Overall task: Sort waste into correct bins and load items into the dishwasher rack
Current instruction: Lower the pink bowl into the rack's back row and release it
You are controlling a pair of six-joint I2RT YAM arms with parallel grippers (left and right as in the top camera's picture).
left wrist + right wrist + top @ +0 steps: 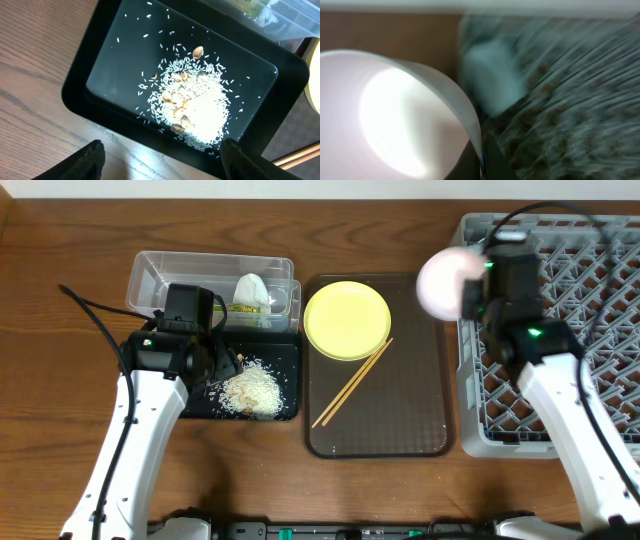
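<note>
**Pink-white bowl (447,280) held for loading**

The right claw (472,290) pinches the smooth, thin rim, bowl aloft at the left edge of the grey lattice dishwasher rack (590,380). Probably best: tilt it between pegs and lower fully before letting go; glossy walls slip. The left claw (162,162) hangs wide, empty, over the matte black tray (82,97) of loose rice (200,115).

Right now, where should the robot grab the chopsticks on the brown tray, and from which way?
Grip the chopsticks near their middle, coming straight down from above and pinching across the pair. They lie flat and slanted on the brown serving tray, side by side, so only their top is open. The middle also stays clear of the yellow plate by their upper end.
</note>
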